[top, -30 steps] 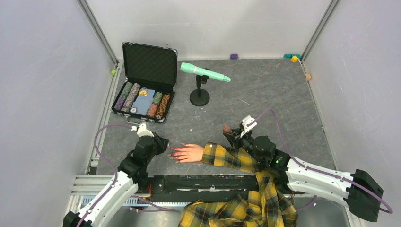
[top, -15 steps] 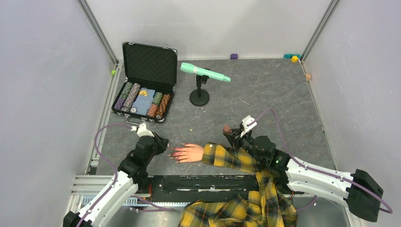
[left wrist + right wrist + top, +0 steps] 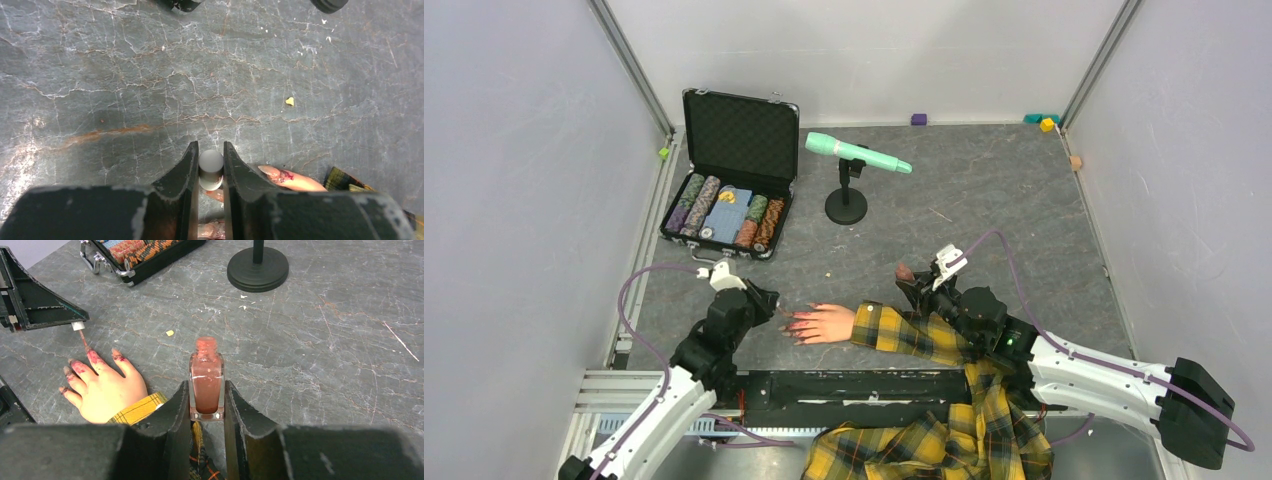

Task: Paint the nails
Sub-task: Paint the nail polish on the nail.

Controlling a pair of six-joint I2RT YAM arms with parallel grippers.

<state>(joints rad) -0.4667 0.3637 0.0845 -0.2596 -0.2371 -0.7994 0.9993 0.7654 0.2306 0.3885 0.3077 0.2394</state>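
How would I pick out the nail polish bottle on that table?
Start at the yellow plaid sleeve near the table's front edge. Just beyond it, the right arm's end effector clamps a small glass bottle upright. It alone is see-through, uncapped and filled with pinkish-red polish.

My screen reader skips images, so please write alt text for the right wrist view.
The right gripper clamps an open bottle of reddish polish upright. At picture left, the left gripper holds a brush at the red-smeared nails of the mannequin hand.
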